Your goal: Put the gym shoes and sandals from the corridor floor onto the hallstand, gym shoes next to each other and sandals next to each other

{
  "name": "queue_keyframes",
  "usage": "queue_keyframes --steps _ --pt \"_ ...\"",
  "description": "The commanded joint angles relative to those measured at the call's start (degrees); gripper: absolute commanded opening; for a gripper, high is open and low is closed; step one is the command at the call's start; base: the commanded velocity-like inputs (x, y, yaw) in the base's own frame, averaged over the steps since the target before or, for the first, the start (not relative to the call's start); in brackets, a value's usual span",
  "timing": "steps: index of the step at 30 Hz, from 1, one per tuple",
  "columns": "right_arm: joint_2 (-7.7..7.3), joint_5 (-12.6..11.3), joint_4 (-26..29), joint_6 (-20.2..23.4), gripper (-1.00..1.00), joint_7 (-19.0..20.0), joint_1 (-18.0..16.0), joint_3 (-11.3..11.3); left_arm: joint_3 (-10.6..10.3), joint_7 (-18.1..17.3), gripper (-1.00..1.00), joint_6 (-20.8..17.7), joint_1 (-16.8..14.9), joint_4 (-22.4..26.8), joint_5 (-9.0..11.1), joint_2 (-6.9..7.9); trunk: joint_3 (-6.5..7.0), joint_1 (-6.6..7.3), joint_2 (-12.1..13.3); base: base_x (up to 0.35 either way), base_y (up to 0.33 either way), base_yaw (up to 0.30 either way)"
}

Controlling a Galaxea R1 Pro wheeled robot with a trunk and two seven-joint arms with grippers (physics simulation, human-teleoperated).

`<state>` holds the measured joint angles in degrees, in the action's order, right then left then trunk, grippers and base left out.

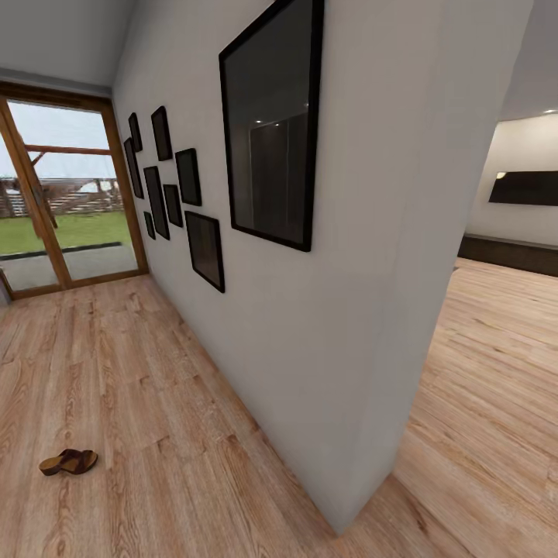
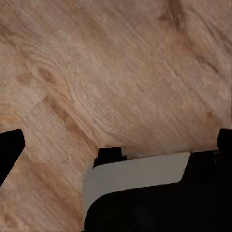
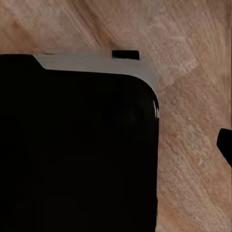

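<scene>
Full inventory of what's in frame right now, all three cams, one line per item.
sandal: 1, brown, on the floor at the head view's lower left
floor: light wood planks, corridor and room to the right
picture frames: about 9, black, on the white wall
glass door: 1, wood-framed, far end of corridor
dark wall panel: 1, black, far room on the right
left gripper: black, fingers spread, over bare floor
robot body: black and grey, in the right wrist view

Left gripper [image 2: 116,145] fingers spread wide, nothing between. Right fingertip [image 3: 224,145] visible at edge, state unclear.
</scene>
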<state>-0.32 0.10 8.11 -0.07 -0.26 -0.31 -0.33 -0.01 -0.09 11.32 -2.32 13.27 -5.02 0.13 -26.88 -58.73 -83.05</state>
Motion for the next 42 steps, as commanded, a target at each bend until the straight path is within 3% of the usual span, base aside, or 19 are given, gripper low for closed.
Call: queue_keyframes --steps 1,10,22,42 --pt "-0.08 0.0 9.7 0.0 1.00 0.0 0.0 0.0 0.0 0.0 1.00 0.8 -0.6 15.3 -1.1 -0.03 -0.05 0.00 0.0 0.000 0.000 0.000" --pt "-0.04 0.4 10.3 0.0 1.00 0.3 0.0 0.2 0.1 0.0 1.00 3.0 -3.9 16.4 -1.7 -0.09 -0.05 0.00 0.0 0.000 0.000 0.000" --pt "0.22 0.5 10.3 0.1 1.00 0.3 0.0 0.4 0.0 0.0 1.00 6.0 -4.2 16.0 -1.4 -0.38 0.07 0.00 0.0 0.000 0.000 -0.026" --pt "0.09 0.0 10.2 0.1 1.00 0.4 0.0 -0.1 0.0 0.0 1.00 5.8 -4.2 15.9 -1.3 -0.39 0.34 0.00 0.0 -0.004 0.000 -0.266"
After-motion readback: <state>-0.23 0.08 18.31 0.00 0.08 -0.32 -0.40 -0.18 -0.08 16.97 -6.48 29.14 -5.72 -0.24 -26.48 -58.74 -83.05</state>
